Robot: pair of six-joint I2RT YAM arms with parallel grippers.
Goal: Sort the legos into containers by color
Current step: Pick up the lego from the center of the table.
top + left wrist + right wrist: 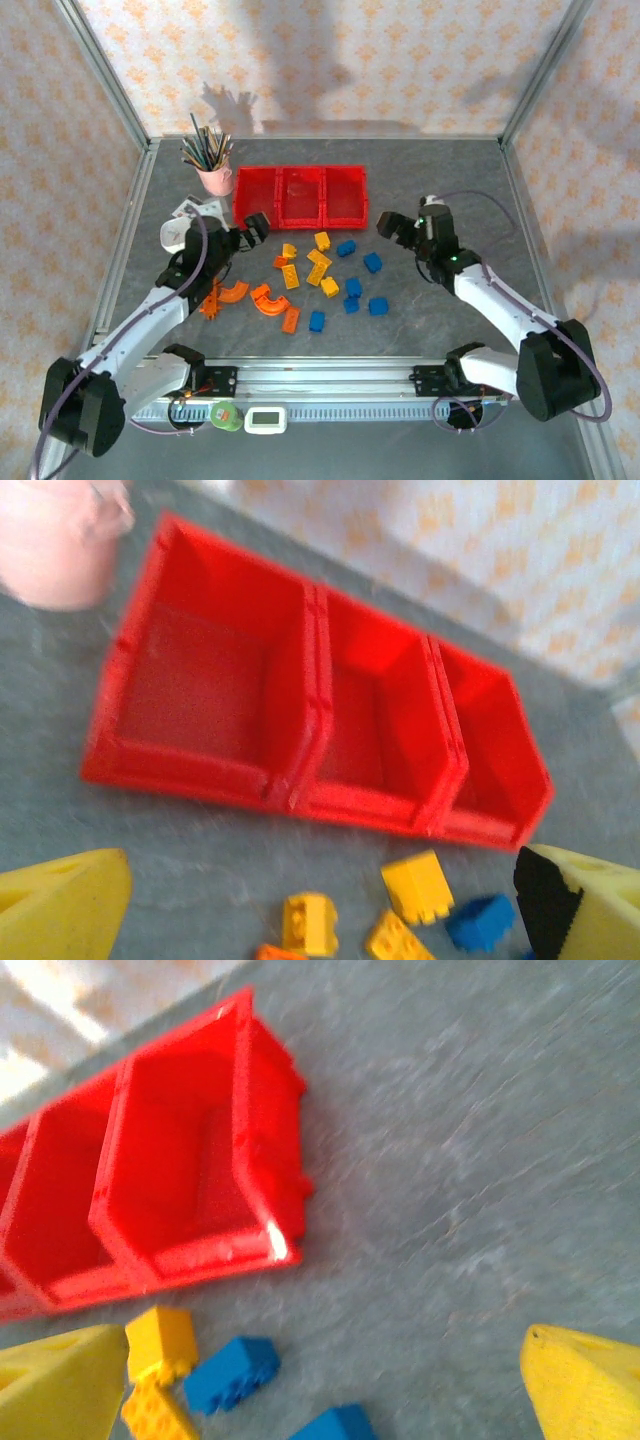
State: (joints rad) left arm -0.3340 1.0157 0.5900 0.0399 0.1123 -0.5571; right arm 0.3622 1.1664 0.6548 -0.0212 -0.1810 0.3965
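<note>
The legos (318, 262) lie loose on the grey tabletop (460, 190), scattered just in front of the containers (300, 196) and between the two arms. Yellow bricks (290, 275) sit in the middle of the scatter; blue bricks (372, 262) spread toward the right; orange pieces (265, 298), some of them curved arches, lie toward the left and nearer the arm bases. Every brick in sight rests on the tabletop, outside the bins.

The containers are three red, low-walled bins joined in a row, standing toward the far side of the tabletop.

The left claw (257, 228) hovers just in front of the leftmost bin's near corner, over the left end of the scatter; its yellow fingers are spread wide and pinch nothing. Its wrist view looks past yellow and blue bricks to the row of bins. The right claw (390, 225) hangs just beside the right end of the row, near the blue bricks; its fingers are likewise spread wide, with nothing between them.

A pink cup (215, 180) of pencils (205, 150) stands just left of the row. A green roll (227, 417) and a small white device (266, 420) sit by the rail at the arm bases.
</note>
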